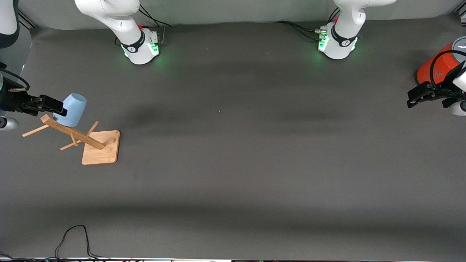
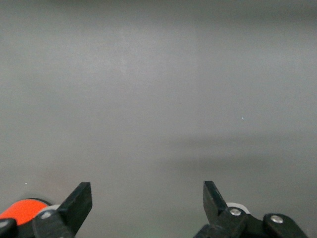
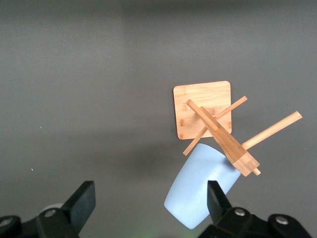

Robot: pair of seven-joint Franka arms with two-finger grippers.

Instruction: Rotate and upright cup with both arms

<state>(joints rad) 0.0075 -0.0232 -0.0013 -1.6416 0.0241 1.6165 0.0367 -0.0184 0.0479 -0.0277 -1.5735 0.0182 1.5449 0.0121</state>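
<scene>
Cup (image 1: 72, 110): pale blue, hung tilted on a peg of the wooden rack (image 1: 87, 140), at about 11 o'clock of the rack's square base, toward the right arm's end of the counter (image 1: 233, 145).
Right tool (image 1: 58, 106): fingers spread, not gripping, well above the cup; fingers clear of the cup wall (image 3: 198, 186), no contact.
Risk: likely a one-sided nudge swinging the cup off its peg, or a finger catching the rack post and tipping the stand.
Left tool (image 1: 418, 96): fingers apart, empty, waiting over the counter's other end, beside the orange canister (image 1: 435, 67).
</scene>
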